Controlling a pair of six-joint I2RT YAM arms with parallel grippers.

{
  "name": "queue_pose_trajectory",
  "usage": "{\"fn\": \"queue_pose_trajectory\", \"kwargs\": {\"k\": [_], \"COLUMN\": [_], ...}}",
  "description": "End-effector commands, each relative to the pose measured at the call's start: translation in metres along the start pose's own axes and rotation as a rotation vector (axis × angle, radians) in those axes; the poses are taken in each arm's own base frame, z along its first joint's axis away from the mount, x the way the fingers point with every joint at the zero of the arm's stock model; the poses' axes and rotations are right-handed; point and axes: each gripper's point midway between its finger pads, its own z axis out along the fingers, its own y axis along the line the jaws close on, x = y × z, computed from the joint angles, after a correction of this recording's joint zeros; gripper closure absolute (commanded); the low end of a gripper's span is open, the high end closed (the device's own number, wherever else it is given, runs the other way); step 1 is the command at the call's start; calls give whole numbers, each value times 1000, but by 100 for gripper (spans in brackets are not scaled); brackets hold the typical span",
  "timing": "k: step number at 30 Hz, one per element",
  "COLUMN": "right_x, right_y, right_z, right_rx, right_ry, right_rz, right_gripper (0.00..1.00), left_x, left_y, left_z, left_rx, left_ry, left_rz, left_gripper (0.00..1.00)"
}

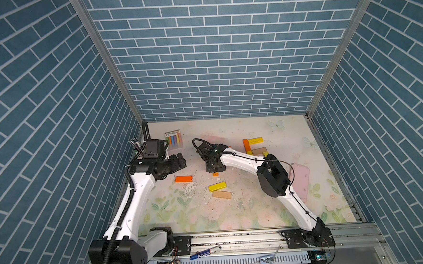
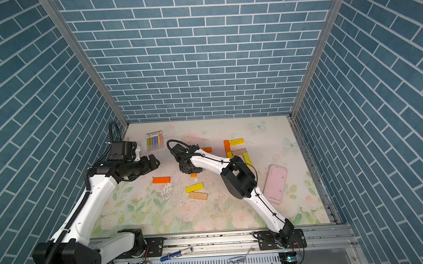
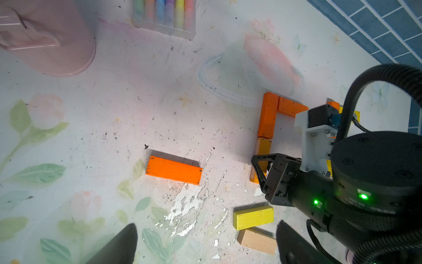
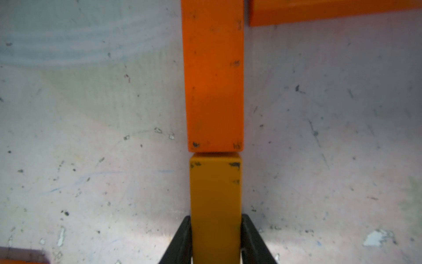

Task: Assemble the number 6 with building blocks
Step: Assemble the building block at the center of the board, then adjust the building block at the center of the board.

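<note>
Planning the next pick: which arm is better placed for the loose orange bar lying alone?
Probably left: the left pincer is open, nearest the orange bar; the right pincer is part open around a yellow bar.
</note>
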Motion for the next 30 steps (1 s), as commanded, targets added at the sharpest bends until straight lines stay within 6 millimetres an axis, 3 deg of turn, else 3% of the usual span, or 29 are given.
{"fn": "queue_pose_trajectory", "kwargs": {"k": [1, 6, 9, 12, 17, 23, 30], "right_x": [16, 12, 5, -10, -41, -53, -26], "right_y": [-15, -14, -9, -2, 8, -15, -56], "right_z": [21, 18, 8, -14, -70, -129, -155], "right_rx": [65, 56, 32, -5, -75, -106, -151], "right_ry": [60, 54, 35, -6, -114, -233, -321], "right_rz": [-16, -26, -40, -70, -112, -131, -187], "right_gripper": [64, 59, 50, 40, 32, 31, 34], "left_x": [2, 1, 0, -1, -2, -2, 8], "left_y": [4, 4, 8, 13, 19, 26, 18], "left_z": [4, 4, 5, 8, 10, 13, 30], "left_rx": [-5, -7, -23, -49, -80, -111, -62], "left_ry": [9, 6, 6, 9, 12, 19, 92], "left_rz": [-21, -23, -26, -27, -26, -14, 9], "left_gripper": [5, 5, 4, 4, 4, 4, 6]}}
